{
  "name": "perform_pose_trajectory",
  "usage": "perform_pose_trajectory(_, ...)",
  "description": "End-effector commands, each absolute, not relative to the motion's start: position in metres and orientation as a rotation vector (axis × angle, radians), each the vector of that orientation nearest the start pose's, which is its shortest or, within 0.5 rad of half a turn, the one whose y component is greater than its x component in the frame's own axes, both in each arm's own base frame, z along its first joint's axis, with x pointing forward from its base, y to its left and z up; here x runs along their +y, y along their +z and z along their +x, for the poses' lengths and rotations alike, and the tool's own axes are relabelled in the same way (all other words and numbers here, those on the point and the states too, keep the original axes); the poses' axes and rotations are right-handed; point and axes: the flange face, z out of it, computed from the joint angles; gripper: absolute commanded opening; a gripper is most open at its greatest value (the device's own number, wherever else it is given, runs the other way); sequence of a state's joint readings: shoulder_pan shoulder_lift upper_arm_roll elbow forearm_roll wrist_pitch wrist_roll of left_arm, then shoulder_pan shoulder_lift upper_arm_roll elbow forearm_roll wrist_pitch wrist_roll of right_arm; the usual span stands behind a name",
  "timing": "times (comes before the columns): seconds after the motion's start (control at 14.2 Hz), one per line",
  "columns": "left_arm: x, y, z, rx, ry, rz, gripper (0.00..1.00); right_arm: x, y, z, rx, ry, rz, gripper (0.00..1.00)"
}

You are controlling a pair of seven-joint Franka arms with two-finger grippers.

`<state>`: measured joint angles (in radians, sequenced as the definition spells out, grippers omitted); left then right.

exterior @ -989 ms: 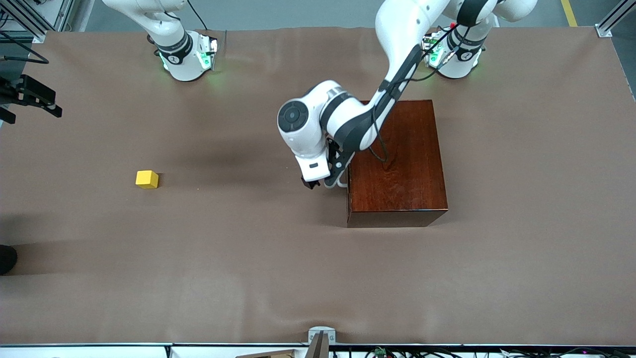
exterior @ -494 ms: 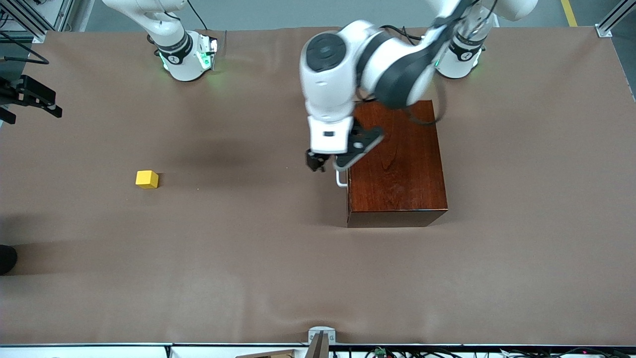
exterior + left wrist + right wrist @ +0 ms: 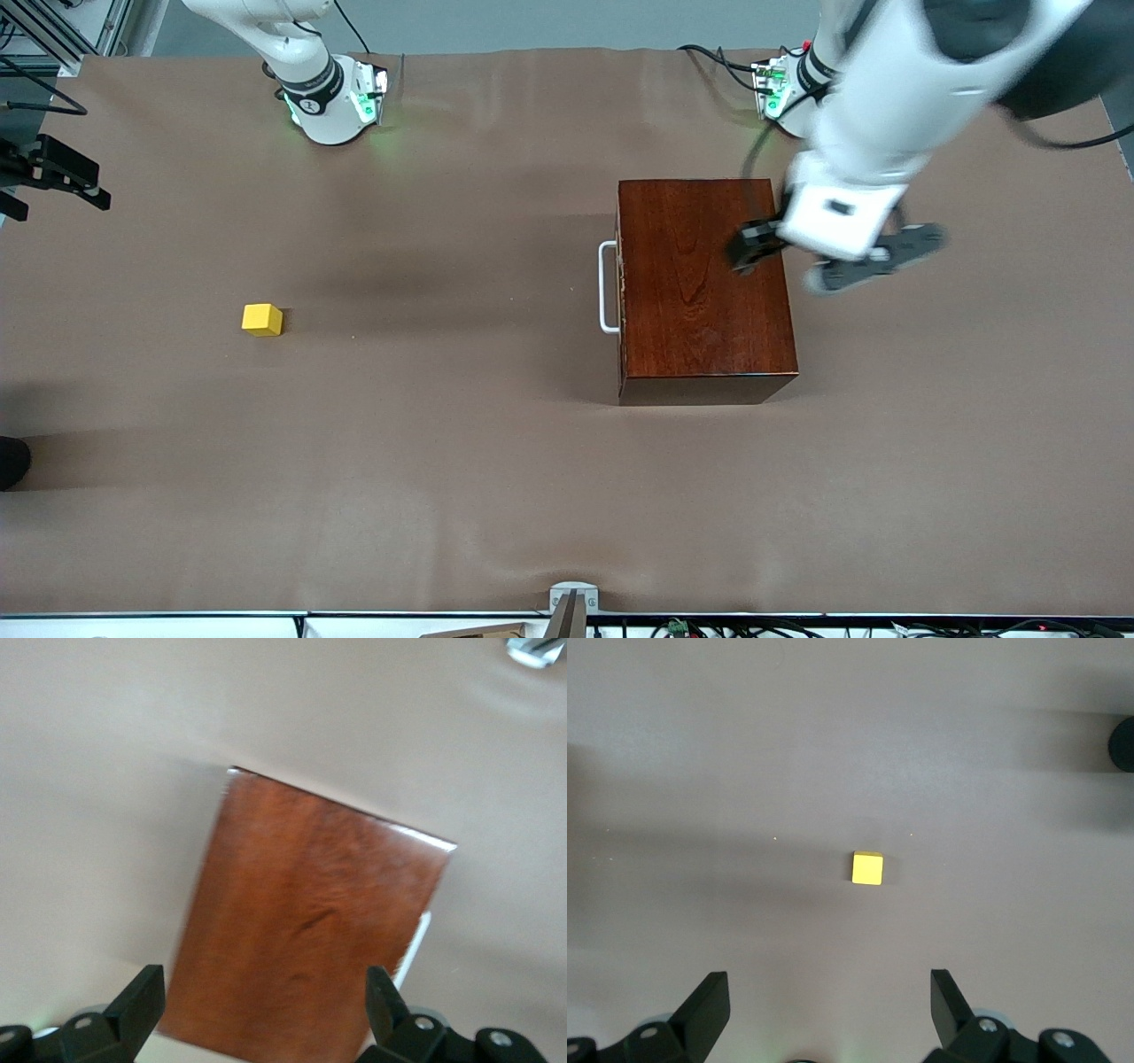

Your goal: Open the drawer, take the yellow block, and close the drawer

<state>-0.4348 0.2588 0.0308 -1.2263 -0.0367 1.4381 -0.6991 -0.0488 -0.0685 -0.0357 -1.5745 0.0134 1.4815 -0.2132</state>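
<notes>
Brown table (image 3: 443, 461) — left gripper (image 3: 753, 251) blurred

Robotics lab: brown-covered table (image 3: 443, 496), aluminium frame posts (image 3: 1094, 31), loose cables (image 3: 709, 627), grey floor.
</notes>
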Motion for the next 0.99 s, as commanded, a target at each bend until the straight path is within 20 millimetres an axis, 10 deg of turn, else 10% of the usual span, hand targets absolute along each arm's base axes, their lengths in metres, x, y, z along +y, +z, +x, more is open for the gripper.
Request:
perform_pose_trajectory(0.0,-0.198,0.632,0.556,-0.264,0.164,-3.135,1.00,-0.043,0.656,0.523,-0.179,0.038,-3.123,1.00)
perform_pose_trajectory(0.42,-0.093,0.652,0.528,0.000,0.134,-3.122,1.00,-0.042,0.656,0.524,-0.179,0.035,-3.121,1.00)
perform_pose_trajectory(0.92,-0.075,0.651,0.494,0.002,0.078,-3.085,1.00,-0.041,0.656,0.524,-0.181,0.035,-3.120,1.00)
